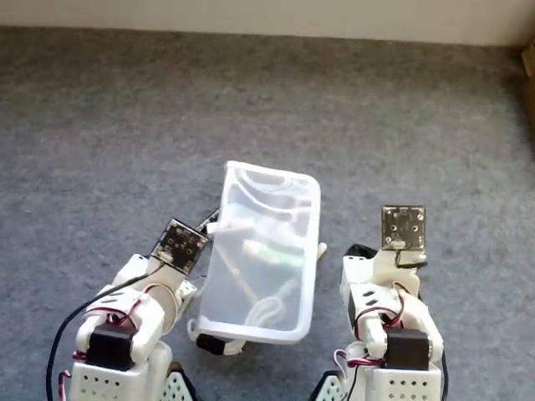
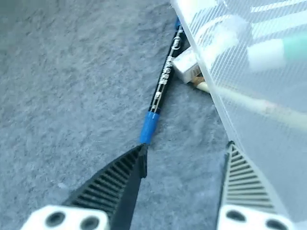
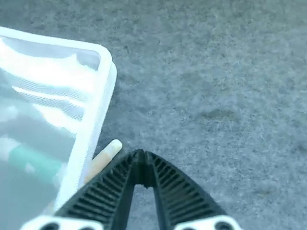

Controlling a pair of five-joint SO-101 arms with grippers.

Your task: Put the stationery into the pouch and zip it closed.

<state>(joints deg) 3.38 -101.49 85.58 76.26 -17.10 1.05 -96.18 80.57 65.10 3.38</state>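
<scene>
A translucent white mesh pouch (image 1: 266,255) lies on the grey carpet between the two arms, with a green-and-white marker (image 1: 272,253) and other pieces showing through it. Beside its edge lie a black pen with a blue cap (image 2: 159,93) and a small white eraser (image 2: 184,65). My left gripper (image 2: 184,155) stands open just short of the pen's blue end, one finger close against the pouch (image 2: 254,72). My right gripper (image 3: 140,167) is shut with nothing in it, next to a cream pencil end (image 3: 104,155) that sticks out from under the pouch (image 3: 53,110).
Grey carpet (image 1: 125,125) covers the whole area, with a pale wall edge along the far side. A brown object (image 1: 529,75) shows at the far right edge. The left arm's body (image 1: 125,334) and the right arm's body (image 1: 393,326) flank the pouch.
</scene>
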